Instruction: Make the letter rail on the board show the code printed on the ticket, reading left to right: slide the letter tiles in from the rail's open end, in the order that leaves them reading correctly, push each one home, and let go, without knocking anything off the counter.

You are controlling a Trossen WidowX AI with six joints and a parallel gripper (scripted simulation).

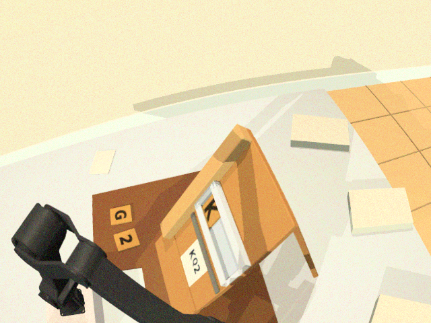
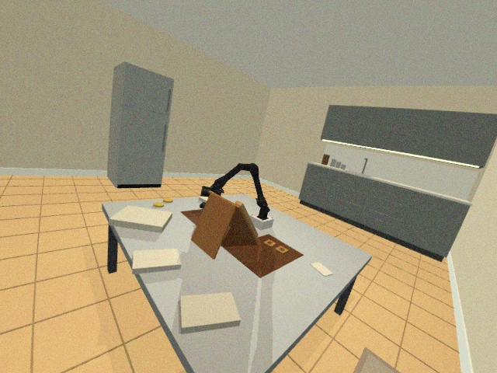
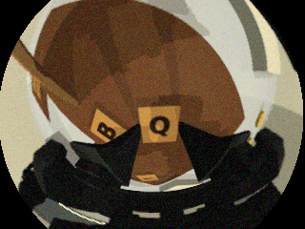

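The slanted board (image 1: pixel 275 208) (image 2: pixel 214 224) bears a ticket (image 1: pixel 192 262) reading KQ2. Its white rail (image 1: pixel 230 222) holds the K tile (image 1: pixel 211 208) at its upper-left end; the rest of the rail is empty. My gripper (image 3: pixel 160 123) has its fingertips against both sides of the Q tile (image 3: pixel 159 112), which lies on the brown mat. The B tile (image 3: pixel 106 130) lies just left of it, partly behind a finger. The G tile (image 1: pixel 120 214) and the 2 tile (image 1: pixel 126 239) lie on the mat beyond the board. The fingers are hidden in the top view.
Cream blocks (image 1: pixel 320 128) (image 2: pixel 156 259) stand behind the board. A thin cream card (image 1: pixel 102 161) (image 2: pixel 321 269) lies past the brown mat (image 1: pixel 146 191). Yellow discs (image 2: pixel 168 200) (image 3: pixel 260 118) lie near the table's far edge. Another tile (image 3: pixel 147 177) shows low between the fingers.
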